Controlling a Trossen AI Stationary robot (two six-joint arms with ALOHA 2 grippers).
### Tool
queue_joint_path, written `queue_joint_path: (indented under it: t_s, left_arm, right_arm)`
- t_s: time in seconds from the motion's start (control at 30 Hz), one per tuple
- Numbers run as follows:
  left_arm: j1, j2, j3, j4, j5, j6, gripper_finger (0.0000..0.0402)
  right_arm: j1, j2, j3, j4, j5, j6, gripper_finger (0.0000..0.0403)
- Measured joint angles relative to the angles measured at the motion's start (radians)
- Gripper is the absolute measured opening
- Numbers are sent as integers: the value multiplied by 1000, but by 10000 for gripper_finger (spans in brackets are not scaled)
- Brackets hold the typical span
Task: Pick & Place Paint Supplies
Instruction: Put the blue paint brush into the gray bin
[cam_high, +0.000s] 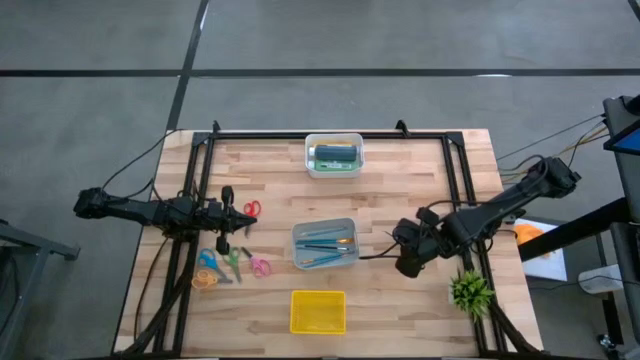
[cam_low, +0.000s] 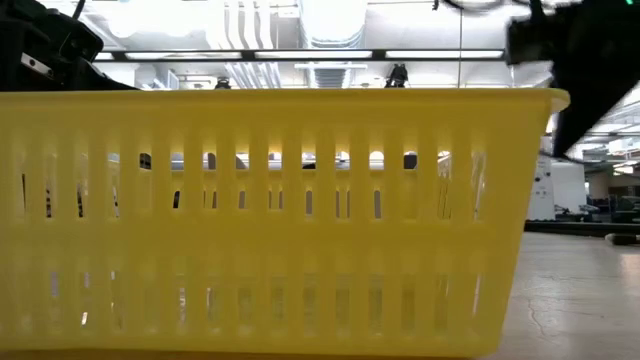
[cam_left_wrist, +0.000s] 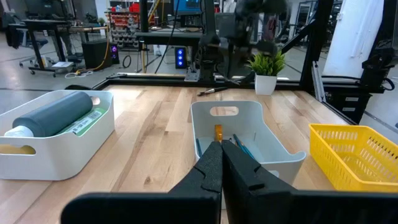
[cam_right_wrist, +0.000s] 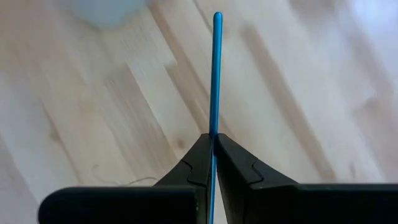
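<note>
Brushes with blue and orange-brown handles (cam_high: 326, 243) lie in a pale grey bin (cam_high: 324, 262) at the middle of the wooden bench (cam_high: 400, 180); the left wrist view shows the same bin (cam_left_wrist: 273, 146) with the brush handles (cam_left_wrist: 239, 147) leaning inside it. One more blue brush (cam_right_wrist: 215, 81) is pinched in the right claw (cam_right_wrist: 214, 149), whose fingers are closed tight on the thin handle, the free end sticking out straight ahead over bare wood. In the high view this right claw (cam_high: 408, 262) hangs just beside the grey bin, on its right, with a green spiky plant (cam_high: 470, 291) near the bench's front right corner.

A white bin (cam_high: 334, 170) at the far edge of the bench holds the squeeze tubes (cam_high: 335, 155); from the left wrist a dark blue tube (cam_left_wrist: 59, 112) with a white cap lies in it over a green one with a printed label too small to read.

The left claw (cam_left_wrist: 221, 163) is fully closed with nothing between its fingers. In the high view it (cam_high: 226, 218) sits over the bench's left side, near several pairs of scissors (cam_high: 232, 262) with coloured handles.

A yellow slotted basket (cam_high: 318, 310) stands at the front edge and fills the low view (cam_low: 270, 220). No brand or writing can be read anywhere.
</note>
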Motion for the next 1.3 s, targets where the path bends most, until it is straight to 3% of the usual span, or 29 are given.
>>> queue_joint_path:
  t_s: [0.43,0.83,1.07,1.3]
  left_arm:
    - [0,0,0,0,0,0,0]
    - [0,0,0,0,0,0,0]
    - [0,0,0,0,0,0,0]
    - [0,0,0,0,0,0,0]
  right_arm:
    - [-91,49,178,240,31,-435,13]
    - [-214,334,469,252,18,-757,13]
    - [-277,480,625,229,-139,-847,13]
    - [-333,569,677,216,-275,-875,13]
